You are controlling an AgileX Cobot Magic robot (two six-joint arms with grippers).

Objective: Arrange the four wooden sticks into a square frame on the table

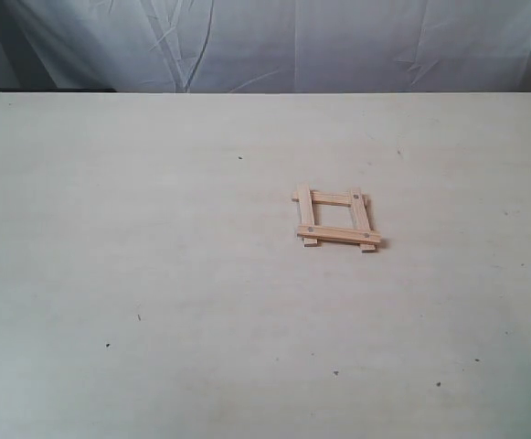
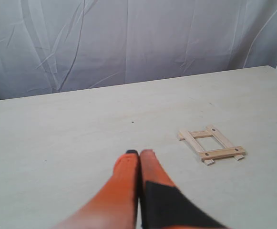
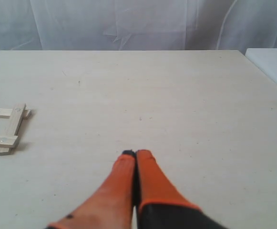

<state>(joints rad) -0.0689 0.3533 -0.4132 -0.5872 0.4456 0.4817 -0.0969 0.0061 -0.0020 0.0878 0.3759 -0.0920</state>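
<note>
The right wrist view cuts the square frame [image 3: 13,125] off at the picture edge, so only one side and two corners show there. The exterior view takes in neither arm. At the far corners the two side sticks rest over the ends of the far stick.

The left gripper [image 2: 139,153] hangs above the bare tabletop [image 1: 155,274]. Its orange fingers [image 2: 126,176] are pressed together tip to tip, with nothing between them. The right gripper [image 3: 135,153] is in the same state: fingers [image 3: 150,176] closed against each other, empty, clear of the frame.

The square frame [image 1: 338,234] lies flat on the tabletop, right of centre in the exterior view and well apart from both grippers. Its four wooden sticks [image 2: 221,153] cross at the corners with their ends projecting slightly. The near stick rests over the ends of the two side sticks.
</note>
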